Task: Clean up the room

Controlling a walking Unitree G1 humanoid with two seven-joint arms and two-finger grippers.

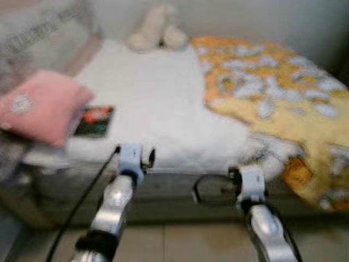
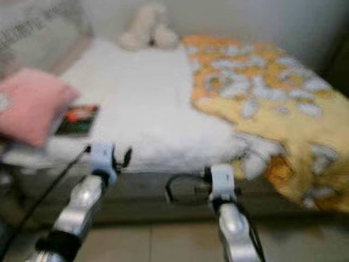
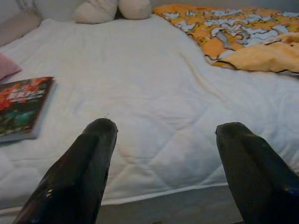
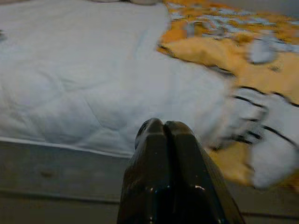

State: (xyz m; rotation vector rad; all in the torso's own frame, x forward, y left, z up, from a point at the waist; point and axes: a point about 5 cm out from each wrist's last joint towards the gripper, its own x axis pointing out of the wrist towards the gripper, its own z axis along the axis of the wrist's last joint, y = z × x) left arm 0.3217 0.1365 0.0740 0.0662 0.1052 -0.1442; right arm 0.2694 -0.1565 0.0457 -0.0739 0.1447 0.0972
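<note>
A bed with a white quilted cover (image 1: 158, 103) stands before me. A crumpled yellow and orange blanket (image 1: 283, 103) lies over its right half and hangs off the front edge. A dark book (image 1: 94, 121) rests flat near the left front, beside a pink pillow (image 1: 41, 106). A cream plush toy (image 1: 157, 30) sits at the head. My left gripper (image 3: 161, 135) is open, held just short of the bed's front edge, with the book (image 3: 21, 107) off to one side. My right gripper (image 4: 163, 128) is shut and empty, near the blanket's overhang (image 4: 261, 154).
The bed frame's dark side panel (image 1: 174, 191) runs across in front of both arms, above a tiled floor (image 1: 185, 240). A grey patterned cushion or headboard (image 1: 38, 38) stands at the back left. A pale wall (image 1: 262, 19) is behind the bed.
</note>
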